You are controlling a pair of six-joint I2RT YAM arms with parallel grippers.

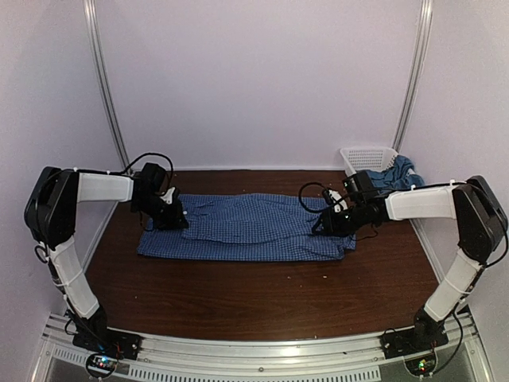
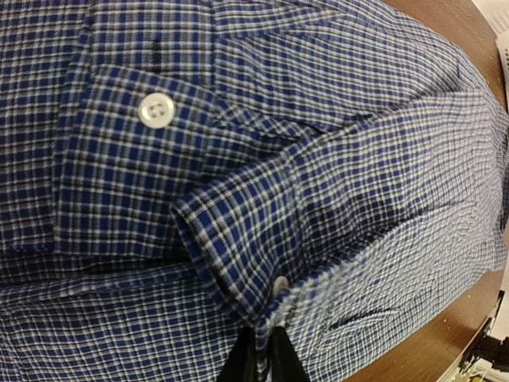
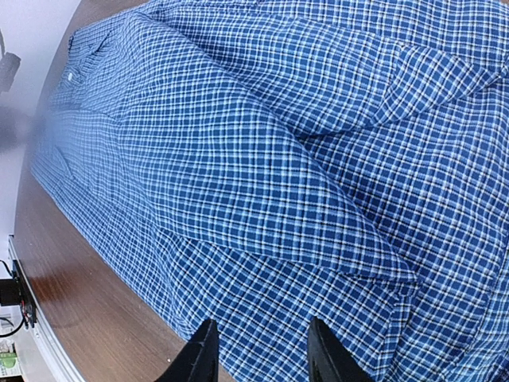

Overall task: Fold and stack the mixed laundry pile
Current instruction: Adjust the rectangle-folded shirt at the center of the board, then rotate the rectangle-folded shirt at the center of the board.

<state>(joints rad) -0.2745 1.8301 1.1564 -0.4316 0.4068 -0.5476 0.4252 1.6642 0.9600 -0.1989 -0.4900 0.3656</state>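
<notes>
The blue-and-white checked shirt (image 1: 246,227) lies spread flat across the middle of the table, folded into a long band. My left gripper (image 1: 169,216) is at its left end, shut on a pinched ridge of checked cloth (image 2: 266,318) beside a small button (image 2: 280,284). My right gripper (image 1: 324,227) hovers at the shirt's right end. In the right wrist view its fingers (image 3: 203,354) stand apart over the cloth (image 3: 262,199) near the hem, with nothing pinched between them. The teal-blue t-shirt (image 1: 402,171) lies bunched at the back right.
A white lattice basket (image 1: 367,157) stands at the back right corner, with the t-shirt in it, hanging over its right side. Bare brown tabletop (image 1: 254,294) shows in front of the shirt. White walls close in the back and both sides.
</notes>
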